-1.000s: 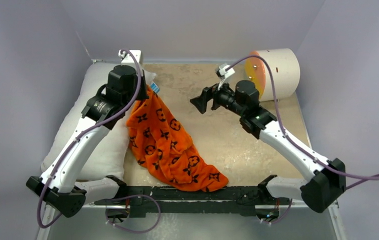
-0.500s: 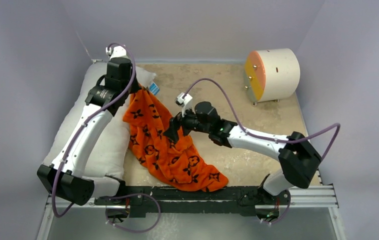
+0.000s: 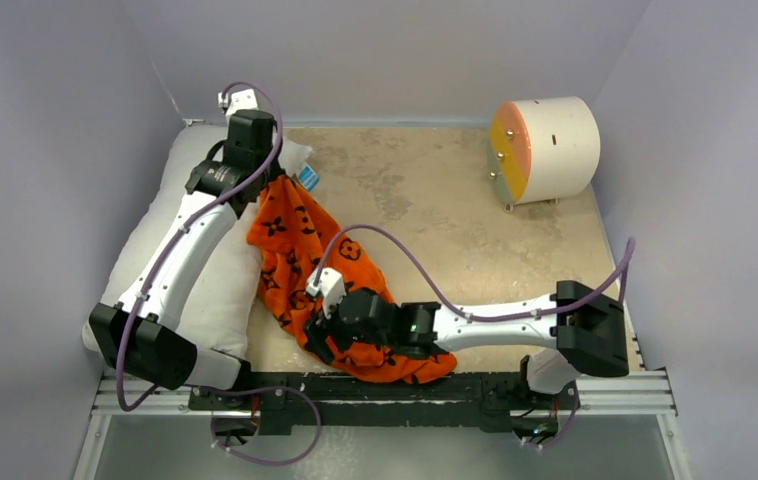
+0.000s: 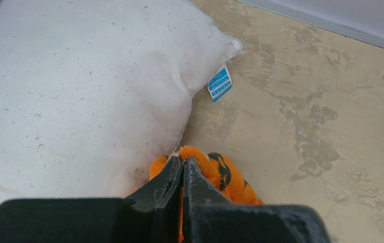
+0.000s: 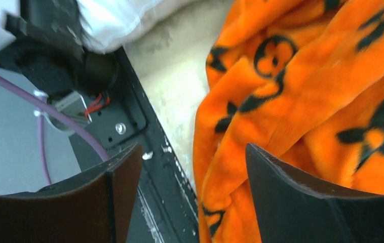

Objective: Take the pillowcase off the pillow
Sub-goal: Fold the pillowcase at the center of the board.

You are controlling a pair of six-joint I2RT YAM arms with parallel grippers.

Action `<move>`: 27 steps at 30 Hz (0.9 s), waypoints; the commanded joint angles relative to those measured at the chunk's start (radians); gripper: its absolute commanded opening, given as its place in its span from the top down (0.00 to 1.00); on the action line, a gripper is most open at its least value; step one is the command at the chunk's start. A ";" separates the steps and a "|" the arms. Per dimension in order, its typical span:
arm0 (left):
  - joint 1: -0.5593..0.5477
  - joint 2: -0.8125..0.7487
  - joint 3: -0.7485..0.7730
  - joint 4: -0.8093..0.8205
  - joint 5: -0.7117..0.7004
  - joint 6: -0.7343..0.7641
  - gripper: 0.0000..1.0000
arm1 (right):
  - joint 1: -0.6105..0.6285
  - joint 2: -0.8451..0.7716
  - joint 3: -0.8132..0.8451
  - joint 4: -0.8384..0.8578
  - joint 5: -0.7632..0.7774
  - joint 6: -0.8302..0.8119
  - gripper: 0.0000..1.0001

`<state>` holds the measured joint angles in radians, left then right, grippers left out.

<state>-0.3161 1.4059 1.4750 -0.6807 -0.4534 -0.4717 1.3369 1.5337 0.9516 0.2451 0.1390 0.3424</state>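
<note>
Mottled beige tabletop point(image 3: 435, 200), matte, grey walls on three sides; right half mostly bare apart from a white cylinder with orange face point(image 3: 545, 150) in the far right corner. Pillow point(image 3: 220, 290) plump, plain white, slightly flecked weave, lying along the left edge, blue tag point(image 4: 219, 83) at its far corner. Pillowcase point(image 3: 295, 250) off the pillow; plush orange fleece with black monogram motifs, draped in folds from beside the tag to the black front rail point(image 3: 475, 385). Left gripper point(image 4: 182, 172) clenched on the pillowcase's top edge, just beside the pillow seam. Right gripper point(image 5: 192, 152) jaws spread wide, low over the near fold by the rail; nothing grasped.
</note>
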 commanded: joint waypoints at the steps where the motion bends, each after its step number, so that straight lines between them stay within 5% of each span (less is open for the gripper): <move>1: 0.011 -0.013 0.057 0.019 -0.039 -0.009 1.00 | 0.055 0.048 0.025 -0.121 0.120 0.078 0.29; 14: 0.012 -0.030 0.054 -0.002 -0.028 0.003 1.00 | 0.108 0.220 0.087 -0.301 0.272 0.177 0.49; 17: 0.013 -0.031 0.059 -0.008 -0.038 0.012 1.00 | 0.108 0.238 0.109 -0.338 0.321 0.211 0.73; 21: 0.019 -0.028 0.079 -0.015 -0.050 0.028 1.00 | 0.108 0.174 0.097 -0.417 0.376 0.270 0.95; 27: 0.040 -0.014 0.142 -0.032 -0.059 0.057 1.00 | 0.107 -0.051 0.059 -0.496 0.488 0.270 0.98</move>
<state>-0.2989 1.4059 1.5326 -0.7357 -0.4797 -0.4492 1.4410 1.6684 1.0191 -0.1841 0.4927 0.5842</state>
